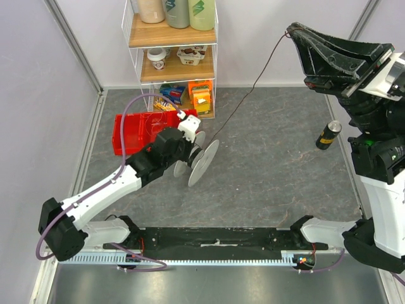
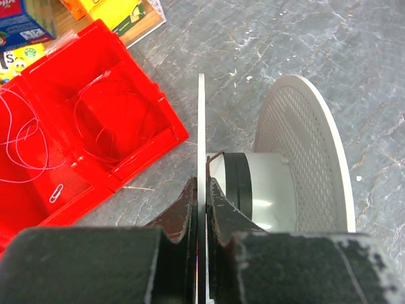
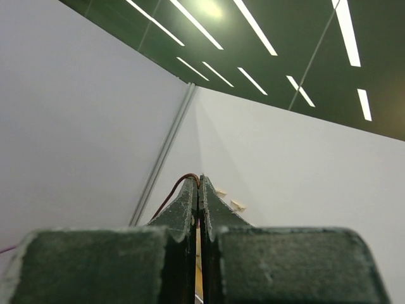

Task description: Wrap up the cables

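Overhead, the right gripper (image 1: 292, 30) is raised high at the far right, well above the counter (image 1: 272, 183). The cable (image 1: 255, 85) runs from its tip in a long slanted line down to the spool (image 1: 204, 161) at mid-counter. The left gripper (image 1: 192, 154) sits at the spool's left side, but this view doesn't show how it grips.

The left wrist view settles that. The left gripper (image 2: 202, 190) is clamped on the spool's (image 2: 272, 190) thin near flange, one finger on each face, with the flange edge-on between them. A short brown bit of cable (image 2: 215, 154) crosses from that flange onto the hub, next to a dark band on the hub. The far flange has a dotted surface. This view also shows inside the red box (image 2: 95, 126): loose loops of fine thread and a paperclip (image 2: 57, 192).

The right wrist view shows the right gripper (image 3: 199, 187) pinched fully together on the cable (image 3: 180, 183), which arcs out at the tips and drops away to the left. Behind it are only wall and ceiling lights, no counter.

The top view shows the box (image 1: 136, 133) just left of the spool, the shelf (image 1: 171, 57) behind it, and a dark can (image 1: 328, 135) upright at the right, well apart from the spool.
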Tool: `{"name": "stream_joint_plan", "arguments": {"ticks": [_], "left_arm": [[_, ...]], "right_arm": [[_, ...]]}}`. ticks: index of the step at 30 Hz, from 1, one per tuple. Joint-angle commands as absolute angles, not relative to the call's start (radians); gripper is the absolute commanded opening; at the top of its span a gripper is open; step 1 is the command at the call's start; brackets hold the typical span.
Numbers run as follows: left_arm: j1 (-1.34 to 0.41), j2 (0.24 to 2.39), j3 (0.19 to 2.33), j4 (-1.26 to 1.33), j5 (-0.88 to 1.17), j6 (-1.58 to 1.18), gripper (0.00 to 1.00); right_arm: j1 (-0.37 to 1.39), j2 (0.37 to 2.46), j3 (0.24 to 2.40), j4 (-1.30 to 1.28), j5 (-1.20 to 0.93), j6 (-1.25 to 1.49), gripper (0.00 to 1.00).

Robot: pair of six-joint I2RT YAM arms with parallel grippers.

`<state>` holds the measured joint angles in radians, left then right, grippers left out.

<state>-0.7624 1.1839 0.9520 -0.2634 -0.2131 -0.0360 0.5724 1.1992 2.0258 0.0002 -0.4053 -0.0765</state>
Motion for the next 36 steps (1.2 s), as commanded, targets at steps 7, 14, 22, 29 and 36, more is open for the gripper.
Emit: {"name": "stream_joint_plan", "arguments": {"ticks": [7, 14, 22, 29, 36], "left_arm": [[-0.793, 1.022, 0.841, -0.163, 0.059, 0.247, 0.02], [-0.793, 0.864, 0.764, -0.259, 0.228, 0.389, 0.02], [-0.793, 0.669, 0.758, -0.4, 0.371, 0.355, 0.02], [-0.795, 0.535, 0.811, -0.563, 0.373, 0.259, 0.02], [-0.792, 0.523, 0.885, -0.597, 0.348, 0.163, 0.02]], "right_arm": [[0.577, 1.221, 2.04, 0.037, -0.19, -0.238, 0.0], [0.577, 1.215, 1.984, 0.017, -0.039, -0.342, 0.0], [0.453, 1.213, 1.833, 0.026, 0.046, -0.445, 0.0], [0.168, 1.278, 1.781, 0.061, -0.081, -0.299, 0.0], [-0.053, 1.357, 1.703, 0.095, -0.221, -0.25, 0.0]]}}
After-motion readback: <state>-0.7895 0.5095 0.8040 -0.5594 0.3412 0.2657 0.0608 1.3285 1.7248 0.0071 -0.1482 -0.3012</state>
